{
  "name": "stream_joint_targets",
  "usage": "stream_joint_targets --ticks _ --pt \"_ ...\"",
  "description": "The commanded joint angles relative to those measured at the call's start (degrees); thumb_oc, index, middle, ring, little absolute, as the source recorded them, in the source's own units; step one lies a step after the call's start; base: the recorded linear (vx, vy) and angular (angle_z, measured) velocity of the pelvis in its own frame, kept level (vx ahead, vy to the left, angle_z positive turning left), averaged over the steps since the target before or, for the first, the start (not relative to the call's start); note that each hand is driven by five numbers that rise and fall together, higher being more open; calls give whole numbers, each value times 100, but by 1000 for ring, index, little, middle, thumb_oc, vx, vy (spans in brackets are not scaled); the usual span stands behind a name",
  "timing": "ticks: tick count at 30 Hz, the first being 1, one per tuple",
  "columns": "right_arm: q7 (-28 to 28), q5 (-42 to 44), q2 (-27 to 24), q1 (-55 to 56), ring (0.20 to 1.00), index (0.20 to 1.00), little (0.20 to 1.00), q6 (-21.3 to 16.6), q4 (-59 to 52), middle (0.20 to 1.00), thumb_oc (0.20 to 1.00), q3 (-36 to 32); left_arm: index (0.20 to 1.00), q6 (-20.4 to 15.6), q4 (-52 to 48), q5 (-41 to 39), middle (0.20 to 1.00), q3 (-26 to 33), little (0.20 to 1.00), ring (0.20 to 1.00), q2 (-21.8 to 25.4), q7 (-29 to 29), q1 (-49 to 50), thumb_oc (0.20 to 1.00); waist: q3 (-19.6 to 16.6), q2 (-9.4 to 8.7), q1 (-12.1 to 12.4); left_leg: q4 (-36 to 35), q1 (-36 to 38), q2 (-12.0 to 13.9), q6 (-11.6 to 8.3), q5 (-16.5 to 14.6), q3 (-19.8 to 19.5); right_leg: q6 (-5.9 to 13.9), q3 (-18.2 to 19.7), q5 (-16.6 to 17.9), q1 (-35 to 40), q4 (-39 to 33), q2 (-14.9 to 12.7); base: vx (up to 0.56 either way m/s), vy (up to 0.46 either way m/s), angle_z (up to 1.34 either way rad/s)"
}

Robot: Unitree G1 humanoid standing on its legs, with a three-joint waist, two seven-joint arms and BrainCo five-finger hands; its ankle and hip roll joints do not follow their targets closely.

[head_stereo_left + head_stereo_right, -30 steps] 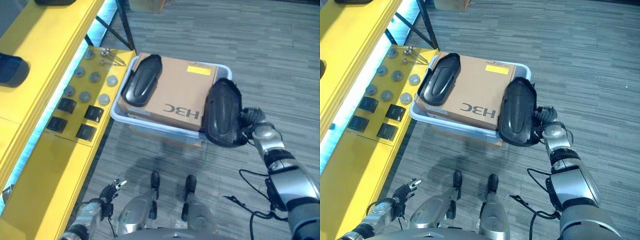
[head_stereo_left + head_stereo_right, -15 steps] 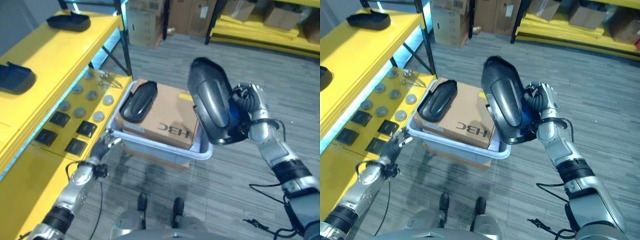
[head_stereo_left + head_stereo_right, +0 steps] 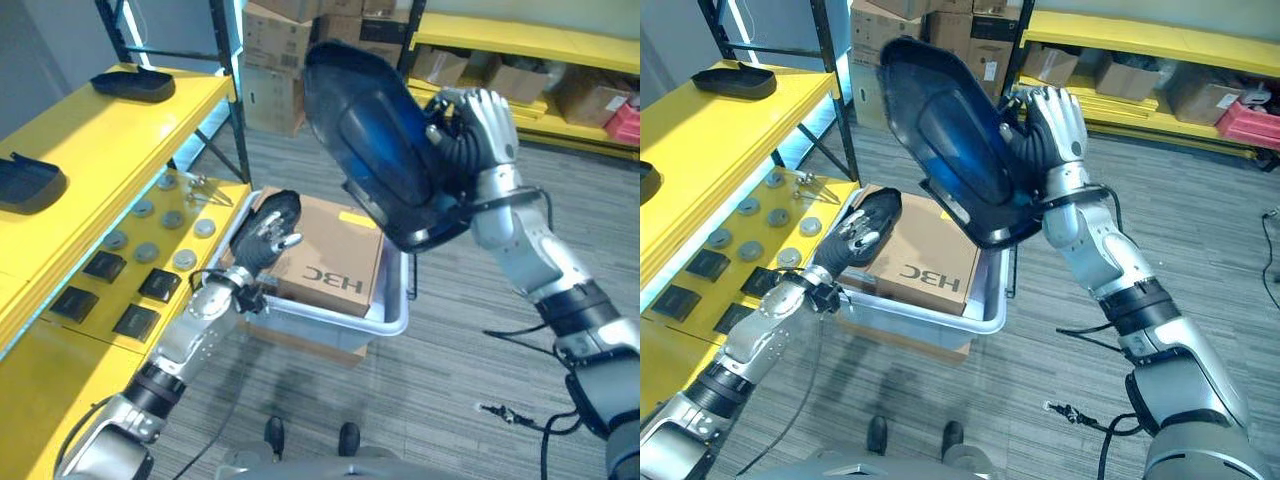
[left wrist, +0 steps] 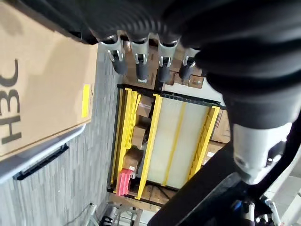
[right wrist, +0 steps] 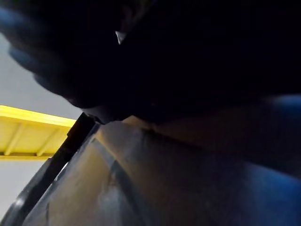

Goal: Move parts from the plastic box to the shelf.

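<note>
Probably light for its bulk and stiff, that large black shell [image 3: 385,150]: a thin moulded part, smooth and glossy, so likely slippery on the broad curved face and best taken by the rim or the edge. Held up high above the plastic box [image 3: 385,322], at about 12 o'clock from it, tilted with the hollow bluish inside facing the camera. Clasped by the right hand [image 3: 1055,125] at the shell's 3 o'clock edge, fingers curled round the rim. Long, oval, dished, dark all over with a raised lip. A second black part [image 3: 872,222], smaller-looking and of like shape, lay on the cardboard box [image 3: 335,250] inside the plastic box, at that box's 9 o'clock corner. Left hand [image 3: 262,232] spread over it, fingers straight and loose, not closed on anything. More black parts [image 3: 133,84] already sat on the yellow shelf [image 3: 105,140] at 10 o'clock, with round discs [image 3: 160,232] and square pieces [image 3: 135,320] on the lower level
</note>
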Motion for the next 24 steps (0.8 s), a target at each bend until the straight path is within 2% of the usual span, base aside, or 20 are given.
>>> stream_joint_targets --ticks 1,7,16,21,24 --pt "-231 135 2 -883 200 200 200 -105 -169 200 200 148 1000 -218 247 -48 1000 -205 1000 1000 -75 -14 -660 1000 -257 -260 127 399 227 364 -202 -773 255 320 -131 -607 330 276 -362 0 0 0" --pt "94 137 212 -1009 200 200 200 -48 -119 200 200 373 1000 -202 229 -462 1000 -268 1000 1000 -192 -148 -847 1000 -288 -271 119 369 254 357 -191 -785 239 341 -102 -598 327 251 -369 0 0 0" --pt "410 398 625 -955 200 200 200 -316 4 200 200 639 1000 -49 135 -687 1000 -387 1000 1000 -229 -74 -984 1000 -265 -262 144 305 308 346 -173 -773 207 351 -127 -586 352 229 -376 -11 1 0" --pt "734 875 858 -933 200 200 200 -513 -100 200 200 672 1000 -61 239 -686 1000 -393 1000 1000 -335 105 -1024 1000 -264 -238 139 224 342 358 -187 -737 199 360 -143 -577 364 197 -381 -29 5 1" --pt "1275 1466 1050 -867 200 200 200 -405 -299 200 200 654 1000 -85 320 -670 1000 -348 1000 1000 -436 203 -1041 1000 -269 -232 130 145 381 366 -202 -704 196 369 -154 -572 395 167 -381 0 0 0"
